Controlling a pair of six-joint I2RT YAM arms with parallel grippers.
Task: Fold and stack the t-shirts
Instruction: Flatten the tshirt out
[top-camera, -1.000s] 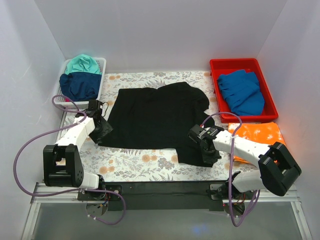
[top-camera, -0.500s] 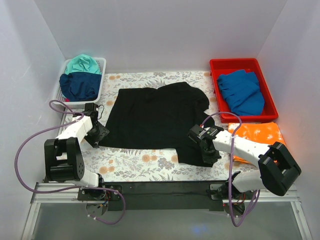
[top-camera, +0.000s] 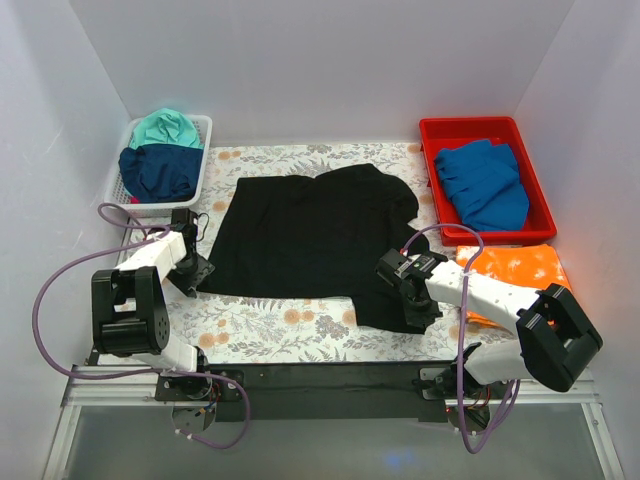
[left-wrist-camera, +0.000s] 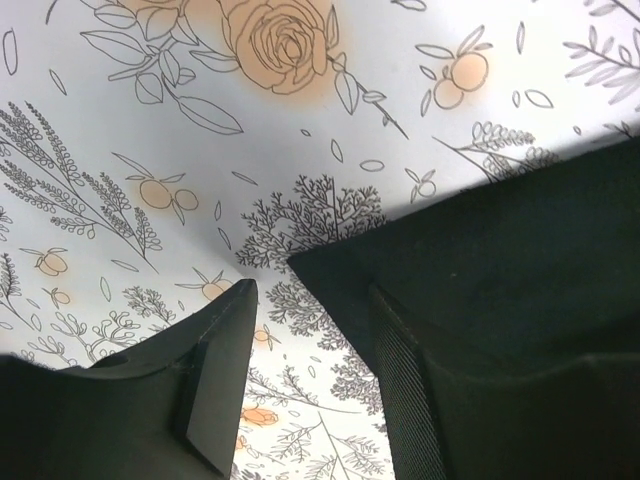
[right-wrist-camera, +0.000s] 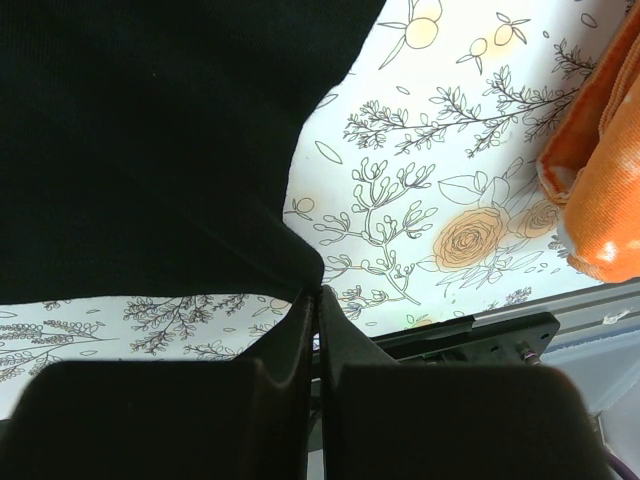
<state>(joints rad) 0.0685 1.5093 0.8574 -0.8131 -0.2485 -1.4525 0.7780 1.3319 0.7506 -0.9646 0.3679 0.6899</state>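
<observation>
**Top view.** The black t-shirt (top-camera: 310, 235) lies spread flat in the middle of the bench, on the flower-and-fern cloth (top-camera: 290, 325). Its near right corner is bunched under the right claw (top-camera: 418, 308). The left claw (top-camera: 197, 270) sits low at the shirt's near left corner. At the far left, a white basket (top-camera: 208, 140) holds a teal t-shirt (top-camera: 165, 128) on top of a navy t-shirt (top-camera: 158, 172). At the far right, a red tray (top-camera: 470, 125) holds a blue t-shirt (top-camera: 482, 185). A mottled orange t-shirt (top-camera: 515, 268) lies on the bench just in front of the tray, beside the right arm.

**Left wrist view.** The left claw (left-wrist-camera: 310, 400) stands open, with printed cloth showing in the gap between its fingers. The corner of the black t-shirt (left-wrist-camera: 500, 260) reaches the inner side of the right-hand finger, but neither finger grips it.

**Right wrist view.** The right claw (right-wrist-camera: 315, 320) is closed, finger against finger. The hem of the black t-shirt (right-wrist-camera: 150, 140) draws to a point at the fingertips and appears to be pinched there, though dark cloth against dark fingers makes the contact hard to see. The orange t-shirt (right-wrist-camera: 600, 190) lies apart at the right edge.
</observation>
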